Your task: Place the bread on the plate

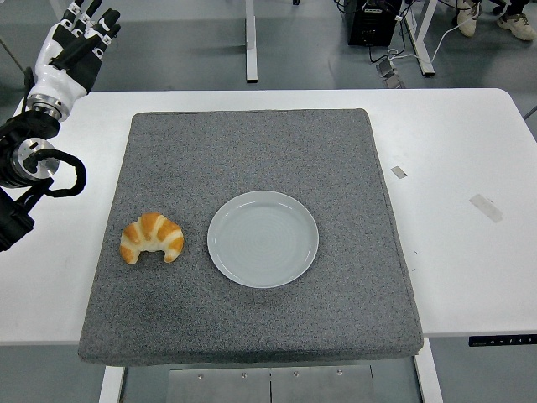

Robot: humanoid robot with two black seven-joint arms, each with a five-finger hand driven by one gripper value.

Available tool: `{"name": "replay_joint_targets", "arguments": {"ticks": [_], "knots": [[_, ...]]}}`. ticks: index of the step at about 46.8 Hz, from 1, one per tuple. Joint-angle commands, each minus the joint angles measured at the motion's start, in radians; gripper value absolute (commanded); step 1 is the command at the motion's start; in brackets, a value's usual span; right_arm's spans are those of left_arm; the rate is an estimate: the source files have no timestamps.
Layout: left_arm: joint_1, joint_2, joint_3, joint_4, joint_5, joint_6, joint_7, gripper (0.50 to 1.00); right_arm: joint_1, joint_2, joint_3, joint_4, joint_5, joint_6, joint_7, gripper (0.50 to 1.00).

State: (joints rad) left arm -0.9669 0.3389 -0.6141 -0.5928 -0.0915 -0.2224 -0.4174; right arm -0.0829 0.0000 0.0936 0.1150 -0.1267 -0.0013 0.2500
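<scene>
The golden crescent croissant (152, 238) lies near and right of the left hand (65, 52), whose fingers (87, 14) are extended, holding nothing.

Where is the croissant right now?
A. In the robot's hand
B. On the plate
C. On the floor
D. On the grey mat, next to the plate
D: the croissant lies on the grey mat, just left of the empty plate, and the left hand is raised far away at the table's back corner, holding nothing.
</scene>
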Motion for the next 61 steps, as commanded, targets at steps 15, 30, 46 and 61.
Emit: {"name": "replay_joint_targets", "arguments": {"ticks": [15, 30, 46, 61], "knots": [[-0.044, 0.104, 0.002, 0.007, 0.292, -0.189, -0.04, 0.972, 0.0, 0.0, 0.0, 0.0, 0.001, 0.0, 0.0, 1.0], [-0.065, 0.141, 0.085, -0.007, 0.671, -0.35, -0.121, 0.968, 0.0, 0.0, 0.0, 0.0, 0.001, 0.001, 0.002, 1.0], [-0.069, 0.21, 0.296, -0.076, 0.866, -0.365, -0.194, 0.96, 0.0, 0.0, 0.0, 0.0, -0.001, 0.0, 0.0, 1.0], [-0.076, 0.307, 0.389, -0.232, 1.027, -0.357, -0.194, 0.951, 0.0, 0.0, 0.0, 0.0, -0.001, 0.0, 0.0, 1.0]]}}
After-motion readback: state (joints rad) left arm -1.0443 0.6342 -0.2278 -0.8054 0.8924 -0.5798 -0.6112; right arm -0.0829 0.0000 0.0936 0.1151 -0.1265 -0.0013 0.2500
